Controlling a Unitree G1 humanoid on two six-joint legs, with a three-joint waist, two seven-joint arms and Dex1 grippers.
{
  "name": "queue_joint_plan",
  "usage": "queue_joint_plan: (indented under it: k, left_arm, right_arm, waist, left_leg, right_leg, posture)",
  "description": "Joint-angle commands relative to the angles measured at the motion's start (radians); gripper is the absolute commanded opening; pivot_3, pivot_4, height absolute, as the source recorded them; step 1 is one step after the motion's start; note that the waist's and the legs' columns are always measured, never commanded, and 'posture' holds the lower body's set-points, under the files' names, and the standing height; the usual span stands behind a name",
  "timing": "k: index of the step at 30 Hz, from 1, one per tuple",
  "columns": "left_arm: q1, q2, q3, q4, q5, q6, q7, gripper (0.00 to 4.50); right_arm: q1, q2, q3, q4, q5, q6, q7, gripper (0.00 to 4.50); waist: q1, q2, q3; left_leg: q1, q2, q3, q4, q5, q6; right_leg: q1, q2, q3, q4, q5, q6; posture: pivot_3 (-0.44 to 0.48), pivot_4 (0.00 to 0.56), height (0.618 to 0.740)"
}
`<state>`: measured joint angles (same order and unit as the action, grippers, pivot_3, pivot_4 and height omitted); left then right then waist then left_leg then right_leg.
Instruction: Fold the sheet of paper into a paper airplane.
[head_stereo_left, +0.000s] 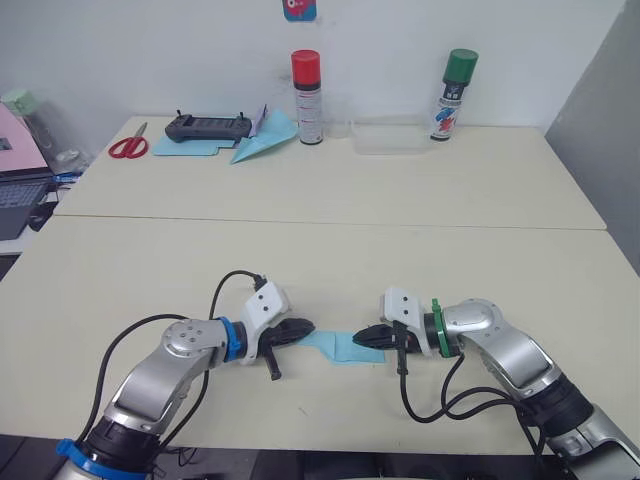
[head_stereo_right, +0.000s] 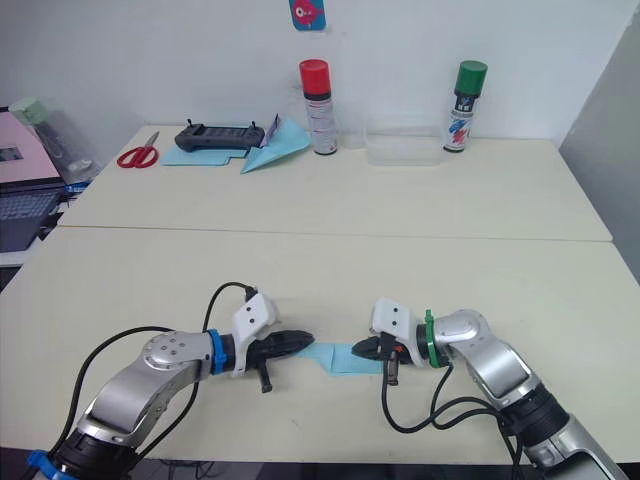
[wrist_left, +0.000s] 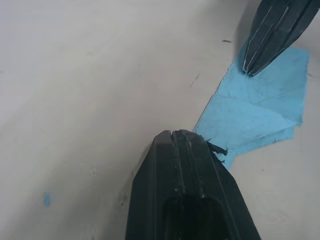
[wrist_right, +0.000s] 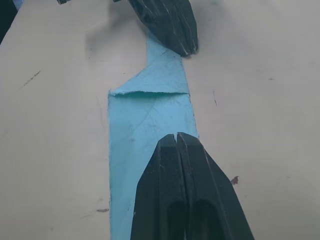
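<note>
Both closed grippers, left (head_stereo_left: 300, 330) and right (head_stereo_left: 368, 337), press tips onto the folded light-blue paper sheet (head_stereo_left: 338, 347) near the table's front edge, forearms angled inward.

Both arms have silver-grey metal casings with rounded joints, and loose black cables loop out beside each forearm. The left arm (head_stereo_left: 165, 375) carries a blue ring at the wrist and a blue band lower down, while the right arm (head_stereo_left: 510, 355) carries a green ring at the wrist. Each wrist ends in a white block bearing two tapered black fingers with fine scratches, as on the left gripper (head_stereo_left: 303, 328) and right gripper (head_stereo_left: 362, 339).
</note>
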<state>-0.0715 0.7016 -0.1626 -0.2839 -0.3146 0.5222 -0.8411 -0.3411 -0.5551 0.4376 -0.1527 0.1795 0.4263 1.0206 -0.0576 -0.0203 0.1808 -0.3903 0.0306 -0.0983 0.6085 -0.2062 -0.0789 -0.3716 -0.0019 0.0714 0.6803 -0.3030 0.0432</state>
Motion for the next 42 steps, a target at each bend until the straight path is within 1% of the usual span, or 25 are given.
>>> queue_joint_plan:
  k: [1,3,5,7,10,13,16,18,20,23,26,29,33,35,39,40,42]
  left_arm:
    - [0.046,0.04,0.027,0.029,0.027,0.021,0.004,0.0]
    - [-0.021,-0.013,0.066,0.001,-0.015,0.018,0.034,0.0]
    - [-0.088,-0.071,0.076,-0.031,-0.051,0.032,0.058,0.0]
    - [-0.117,-0.103,0.054,-0.076,-0.077,0.064,0.053,0.0]
    - [-0.115,-0.127,0.009,-0.086,-0.059,0.084,0.056,0.0]
    - [-0.069,-0.096,-0.083,-0.064,0.022,0.037,0.03,0.0]
    - [-0.024,-0.068,-0.13,-0.051,0.067,0.017,0.02,0.0]
    - [-0.008,-0.051,-0.154,-0.03,0.099,-0.002,0.017,0.0]
    - [-0.003,-0.051,-0.165,-0.011,0.111,-0.009,0.019,0.0]
    - [-0.016,-0.082,-0.178,0.041,0.118,-0.02,0.023,0.0]
    - [-0.031,-0.086,-0.204,0.08,0.146,-0.048,0.018,0.0]
    - [-0.04,-0.094,-0.206,0.097,0.15,-0.056,0.019,0.0]
    - [-0.041,-0.089,-0.201,0.1,0.146,-0.054,0.017,0.0]
    - [-0.042,-0.089,-0.2,0.102,0.147,-0.055,0.018,0.0]
    - [-0.048,-0.096,-0.204,0.111,0.148,-0.058,0.021,0.0]
    - [-0.052,-0.098,-0.204,0.114,0.147,-0.058,0.022,0.0]
    - [-0.059,-0.104,-0.207,0.122,0.145,-0.059,0.023,0.0]
  right_arm:
    - [0.011,-0.012,0.006,0.023,-0.03,0.008,-0.004,0.02]
    - [0.005,-0.004,0.001,0.035,-0.032,0.004,-0.01,0.02]
    - [0.002,0.0,-0.001,0.04,-0.032,0.001,-0.011,0.02]
    - [-0.001,0.004,-0.005,0.04,-0.03,0.002,-0.011,0.02]
    - [-0.008,0.014,-0.012,0.042,-0.026,0.007,-0.016,0.02]
    - [-0.01,0.021,-0.013,0.043,-0.03,0.009,-0.02,0.02]
    - [-0.007,0.04,-0.03,0.037,-0.019,0.007,-0.038,0.02]
    - [-0.004,0.079,-0.061,0.025,0.023,0.023,-0.057,0.02]
    - [-0.005,0.1,-0.072,0.018,0.038,0.04,-0.065,0.02]
    - [-0.007,0.1,-0.049,0.035,-0.007,0.042,-0.081,0.02]
    - [-0.001,0.075,-0.021,0.043,-0.042,0.028,-0.065,0.02]
    - [0.014,0.053,-0.015,0.034,-0.048,0.022,-0.046,0.02]
    - [0.068,-0.057,-0.019,0.02,-0.077,-0.005,-0.004,0.02]
    - [0.094,-0.104,-0.048,0.017,-0.077,-0.015,-0.009,0.02]
    - [0.145,-0.162,-0.115,-0.014,-0.043,-0.007,-0.005,0.02]
    - [0.159,-0.173,-0.134,-0.027,-0.031,-0.002,-0.003,0.02]
    - [0.187,-0.193,-0.186,-0.062,0.004,0.004,-0.004,0.02]
  waist:
    - [0.0,0.0,0.0]
    - [0.001,0.0,0.0]
    - [0.003,-0.002,0.001]
    - [0.004,-0.004,0.001]
    - [-0.003,-0.005,0.001]
    - [-0.005,-0.004,0.001]
    - [0.0,-0.005,0.001]
    - [0.002,-0.005,0.001]
    - [0.001,-0.004,0.001]
    - [0.003,-0.004,0.001]
    - [0.013,-0.003,-0.001]
    - [0.019,-0.001,-0.003]
    - [0.028,0.0,-0.005]
    - [0.028,-0.001,-0.008]
    - [0.028,-0.001,-0.016]
    - [0.028,-0.001,-0.017]
    - [0.029,-0.001,-0.017]
  left_leg:
    - [0.0,0.0,0.0,0.0,0.0,0.0]
    - [0.0,0.0,0.0,0.0,0.0,0.0]
    - [-0.001,0.0,-0.001,0.0,0.0,0.0]
    - [-0.002,0.0,-0.001,0.001,0.0,0.0]
    - [-0.002,0.0,0.001,0.001,0.0,0.0]
    - [-0.002,0.0,0.001,0.0,0.0,0.0]
    - [-0.002,0.001,0.0,-0.001,0.0,0.0]
    - [-0.002,0.0,-0.001,0.0,0.0,0.0]
    - [-0.002,0.0,0.0,0.0,0.0,0.0]
    - [-0.003,-0.001,0.0,0.0,0.0,0.0]
    - [-0.003,-0.001,0.0,0.0,0.0,0.0]
    - [-0.002,-0.001,0.0,0.0,0.0,0.0]
    - [-0.001,-0.002,0.0,0.0,0.0,0.0]
    - [-0.001,-0.002,0.0,0.0,0.0,0.0]
    - [-0.001,-0.002,0.0,0.0,0.0,0.0]
    - [-0.001,-0.002,0.0,0.0,0.0,0.0]
    - [0.0,-0.002,0.001,0.0,0.0,0.0]
  right_leg:
    - [0.0,0.0,0.0,0.0,0.0,0.0]
    - [0.0,0.0,0.0,0.0,0.0,0.0]
    - [0.0,0.0,-0.001,0.0,0.0,0.0]
    - [0.0,0.0,-0.001,0.0,0.0,0.001]
    - [-0.001,0.0,0.001,0.0,0.001,0.002]
    - [-0.002,0.001,0.001,0.0,0.001,0.002]
    - [-0.002,0.001,0.0,0.0,0.001,0.001]
    - [-0.001,0.001,0.0,0.0,0.0,0.0]
    - [-0.001,0.001,0.001,0.0,0.0,0.0]
    - [-0.002,0.0,0.0,-0.001,0.0,0.0]
    - [-0.001,-0.001,0.0,-0.001,0.0,0.001]
    - [0.0,-0.001,0.0,-0.001,0.0,0.001]
    - [0.001,-0.001,0.0,-0.002,0.0,0.0]
    - [0.001,-0.002,0.0,-0.003,0.0,0.001]
    - [0.002,-0.002,0.0,-0.004,-0.001,0.0]
    - [0.002,-0.002,0.0,-0.004,-0.003,-0.004]
    - [0.003,-0.002,0.001,-0.004,-0.004,-0.005]
  posture:
    - [0.0,0.15,0.74]
    - [0.0,0.15,0.74]
    - [0.0,0.15,0.74]
    - [0.0,0.15,0.74]
    - [0.0,0.15,0.74]
    - [0.0,0.15,0.74]
    - [0.0,0.15,0.74]
    - [0.0,0.15,0.74]
    - [0.0,0.15,0.74]
    - [0.0,0.15,0.74]
    - [0.0,0.15,0.74]
    - [0.0,0.15,0.74]
    - [0.0,0.15,0.74]
    - [0.0,0.15,0.74]
    - [0.0,0.15,0.74]
    - [0.0,0.15,0.74]
    - [0.0,0.15,0.74]
